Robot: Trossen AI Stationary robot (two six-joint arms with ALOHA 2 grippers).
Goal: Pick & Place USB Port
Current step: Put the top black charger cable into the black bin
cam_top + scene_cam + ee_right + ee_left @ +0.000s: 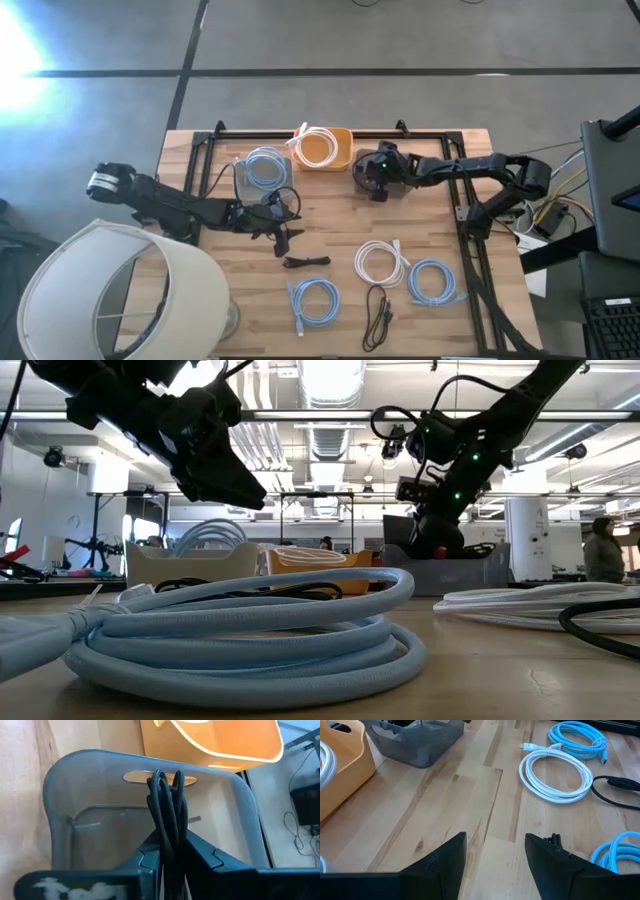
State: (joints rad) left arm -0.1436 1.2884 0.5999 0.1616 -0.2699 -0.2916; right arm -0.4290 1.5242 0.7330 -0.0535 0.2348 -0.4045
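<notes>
The right hand (170,851) hangs over the grey bin (75,785), its two fingers pinched shut on a bundled black cable (167,805) that dangles between them above the bin's open mouth. In the high view this hand (378,176) sits at upper centre of the frame, right of the orange bin (325,148), which holds a white coil. Judging from this, the step in hand is the drop: the black cable is to go into the grey bin.

To do it well, the bundle should be centred over the bin's floor, clear of the walls and of the slot handle at the far rim, and lowered until its loose loops are inside the rim before the fingers part. Released too high or near the wall, a loop could drape over the edge and pull the rest out.

The left hand (495,857) hovers over bare bench (445,805) with its fingers apart and nothing between them; in the high view it lies left of centre (278,228). Near it lie a small black cable (306,262), a white coil (555,772) and a blue coil (577,737). Lower in the high view sit another blue coil (313,300) and a thin black cable (378,315), all loose on the bench.
</notes>
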